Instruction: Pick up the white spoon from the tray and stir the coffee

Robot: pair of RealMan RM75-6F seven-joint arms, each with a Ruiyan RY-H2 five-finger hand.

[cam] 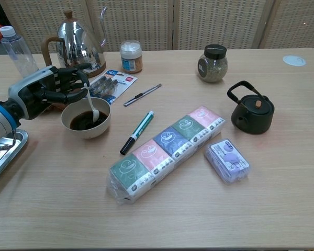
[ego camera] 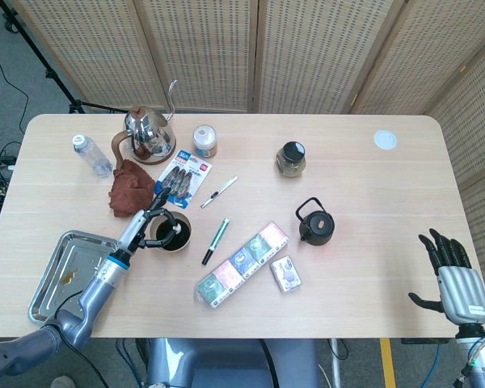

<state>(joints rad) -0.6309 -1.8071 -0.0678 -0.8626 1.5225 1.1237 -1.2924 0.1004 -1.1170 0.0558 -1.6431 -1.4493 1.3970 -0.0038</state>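
The spoon is already off the tray and gripped by the left hand, its bowl dipped in the coffee, so only stirring is judged left; the right hand is held open, idle.

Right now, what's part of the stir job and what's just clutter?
In play: left hand, white spoon, coffee bowl, tray.
Clutter: kettle, black teapot, marker, tissue packs, jars, water bottle, brown cloth.
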